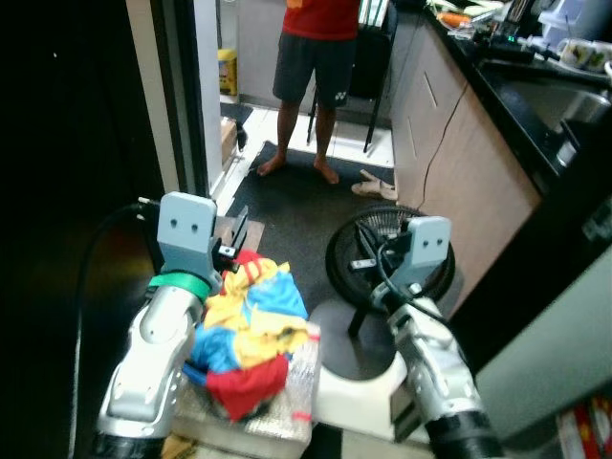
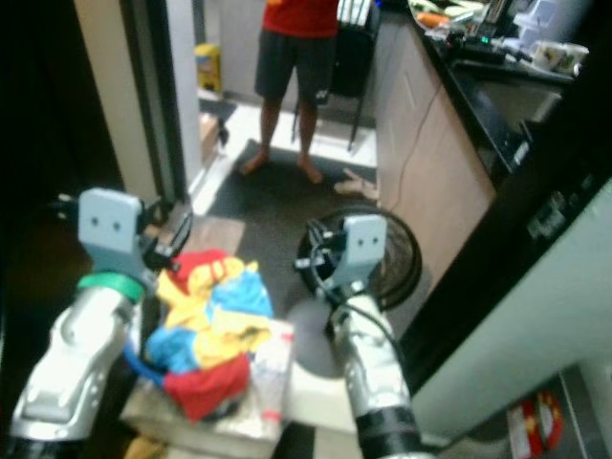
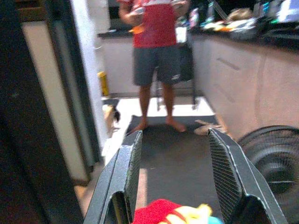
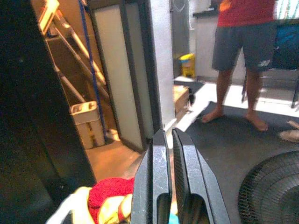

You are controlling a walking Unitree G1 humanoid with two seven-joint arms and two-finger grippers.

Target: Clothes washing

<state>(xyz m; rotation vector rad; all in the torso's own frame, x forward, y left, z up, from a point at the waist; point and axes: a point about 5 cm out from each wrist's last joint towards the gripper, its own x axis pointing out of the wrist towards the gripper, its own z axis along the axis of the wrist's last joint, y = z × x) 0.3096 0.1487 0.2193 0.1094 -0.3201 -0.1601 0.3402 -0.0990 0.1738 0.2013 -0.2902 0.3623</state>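
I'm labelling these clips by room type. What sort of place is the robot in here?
Probably a home kitchen or utility area: a dark counter with a sink, a floor fan, and a pile of clothes between the grippers.

your right gripper (image 4: pixel 171 154) has its fingers pressed together off to the side of the red and yellow clothes (image 4: pixel 105 200); a person (image 4: pixel 243 51) stands beyond.

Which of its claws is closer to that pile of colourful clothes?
Left. The left gripper hangs right over the pile of clothes, fingers apart; the right gripper is off to its side, over the fan.
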